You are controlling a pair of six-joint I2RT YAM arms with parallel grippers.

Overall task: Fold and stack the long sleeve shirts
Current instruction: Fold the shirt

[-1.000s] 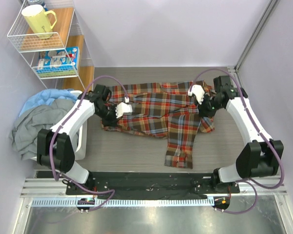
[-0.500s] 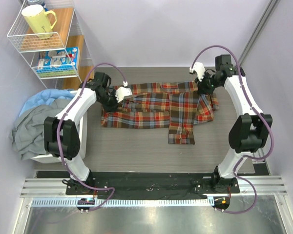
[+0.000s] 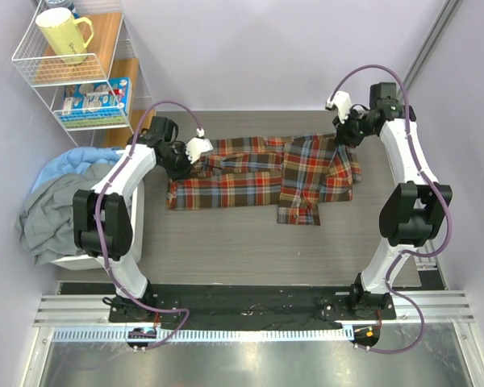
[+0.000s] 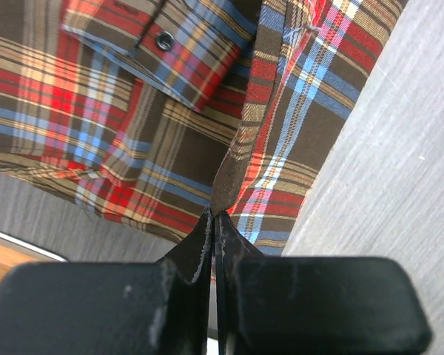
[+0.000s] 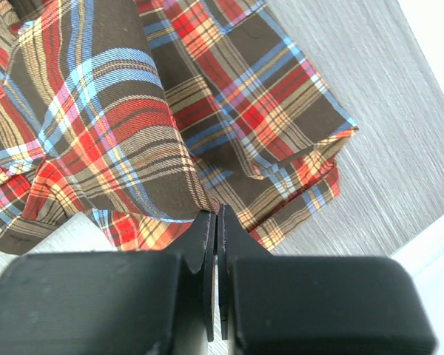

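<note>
Since the plaid shirt [image 3: 258, 173] is lying as a wide band across the far half of the table [image 3: 226, 242], with one flap poking toward you right of centre, I'd say you're mid-fold. Both pinches look solid: the left gripper [image 4: 214, 220] has its jaws clamped right down on a hem at the shirt's far left corner, and the right gripper [image 5: 216, 214] is closed just as tight on a fold of cloth at the far right corner. My advice is to move both arms at the same pace so the edge between them stays straight and lightly taut. Lay the cloth flat before you let go, and line up the hems. The left arm is working near the heap of blue and grey clothes [image 3: 64, 201] under the wire shelf with the yellow mug [image 3: 63, 34], so don't swing wide that way
</note>
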